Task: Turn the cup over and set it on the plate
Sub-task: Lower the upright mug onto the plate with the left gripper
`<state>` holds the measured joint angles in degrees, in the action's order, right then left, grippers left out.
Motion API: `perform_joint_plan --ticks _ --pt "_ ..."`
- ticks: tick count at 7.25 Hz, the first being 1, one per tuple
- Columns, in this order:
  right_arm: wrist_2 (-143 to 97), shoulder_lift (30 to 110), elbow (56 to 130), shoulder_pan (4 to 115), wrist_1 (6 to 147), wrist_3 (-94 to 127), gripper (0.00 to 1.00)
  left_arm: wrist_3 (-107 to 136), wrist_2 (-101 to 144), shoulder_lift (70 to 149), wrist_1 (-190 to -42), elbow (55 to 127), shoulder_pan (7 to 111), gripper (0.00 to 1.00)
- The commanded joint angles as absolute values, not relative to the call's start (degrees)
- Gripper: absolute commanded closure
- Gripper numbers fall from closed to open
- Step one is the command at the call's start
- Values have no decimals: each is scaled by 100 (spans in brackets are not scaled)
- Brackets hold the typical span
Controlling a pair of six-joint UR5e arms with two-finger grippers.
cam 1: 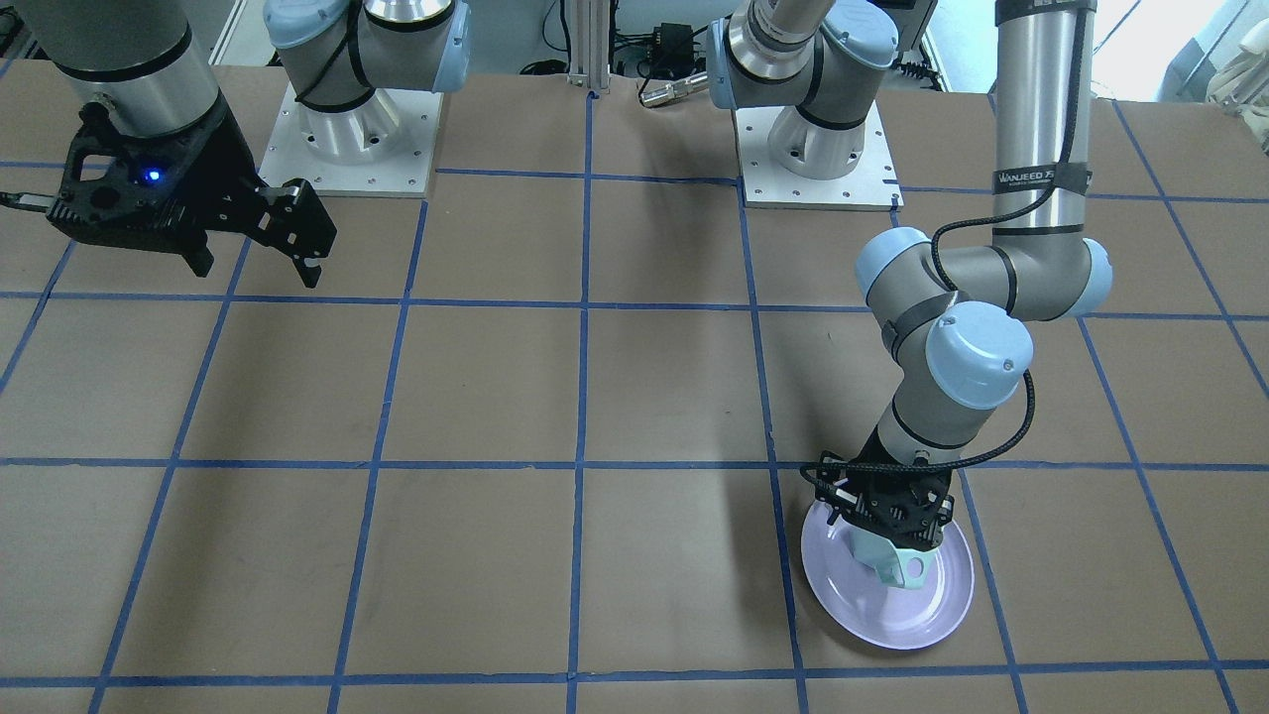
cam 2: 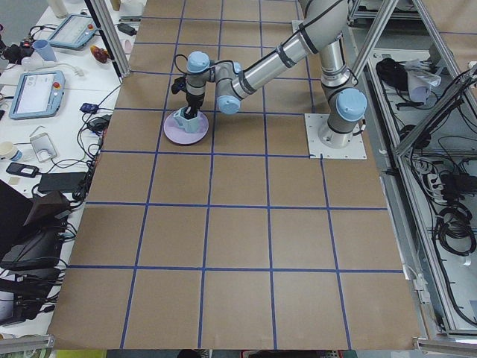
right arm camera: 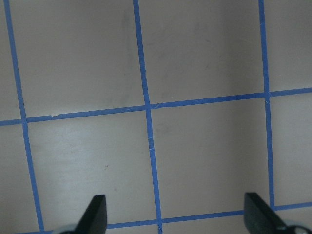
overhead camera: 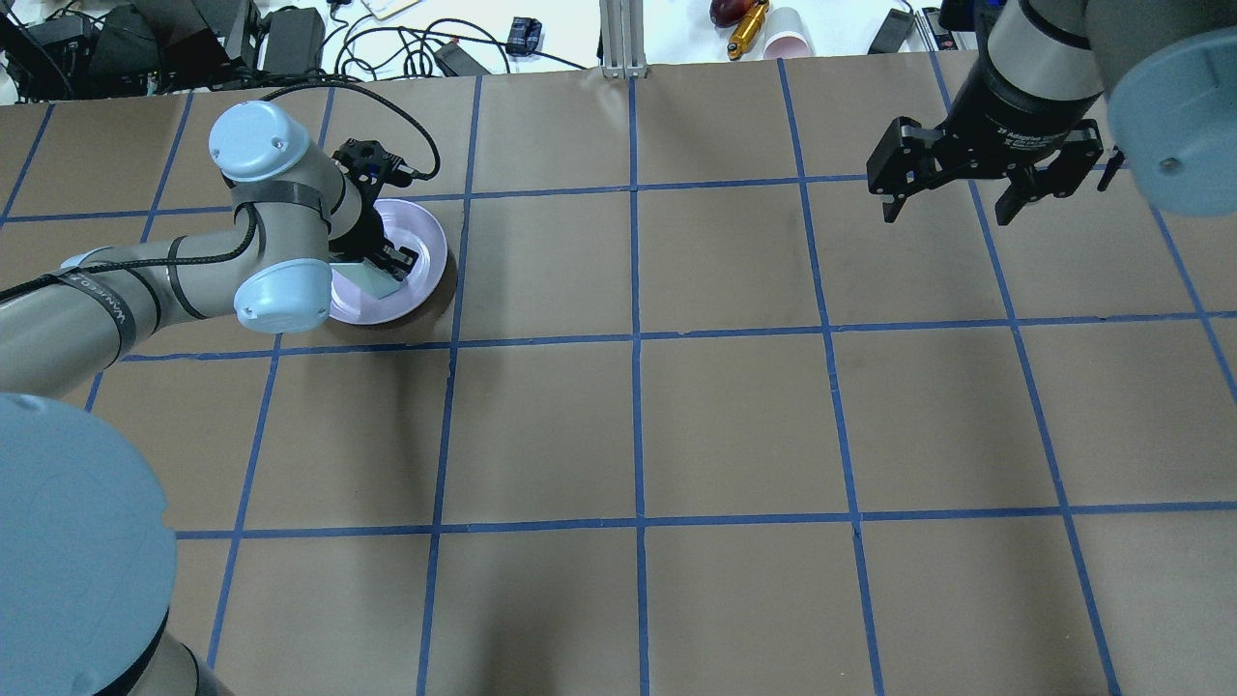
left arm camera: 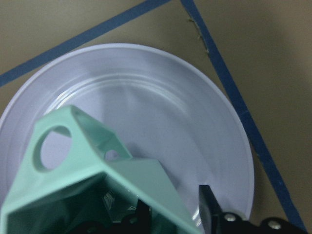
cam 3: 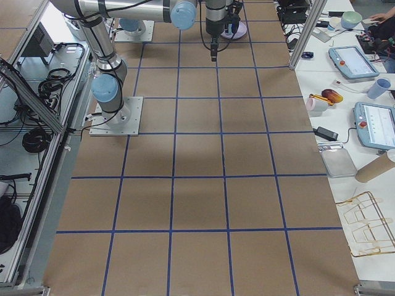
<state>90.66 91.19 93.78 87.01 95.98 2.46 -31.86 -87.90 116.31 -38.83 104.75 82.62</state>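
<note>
While my left pincer [left arm camera: 175, 214] opens around the one mint-green cup's wall over the single lavender plate [left arm camera: 161, 102], my right pincer [overhead camera: 947, 215] gapes wide.

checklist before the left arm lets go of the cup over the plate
1. cup inside the rim of the plate: ok, in both the front and left wrist views.
2. left gripper holding the cup: no, already opening around the cup's wall.
3. Cup mouth facing up: ok, the wrist view looks into its dark inside, though the cup looks tilted in the front view.
4. Cup base resting on the plate: cannot tell, the contact is hidden.
5. right gripper out of the way: ok, open and over bare table far from the plate.
</note>
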Motion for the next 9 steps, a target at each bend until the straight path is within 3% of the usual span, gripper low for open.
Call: perform_joint_plan --ticks 1,9 --pt "9062 9114 9378 8701 9598 246 0 -3164 -8789 11628 -3911 10468 8262 0" --pt "9070 9123 9378 8701 9598 246 0 -2560 -8631 11295 -4051 10424 8367 0"
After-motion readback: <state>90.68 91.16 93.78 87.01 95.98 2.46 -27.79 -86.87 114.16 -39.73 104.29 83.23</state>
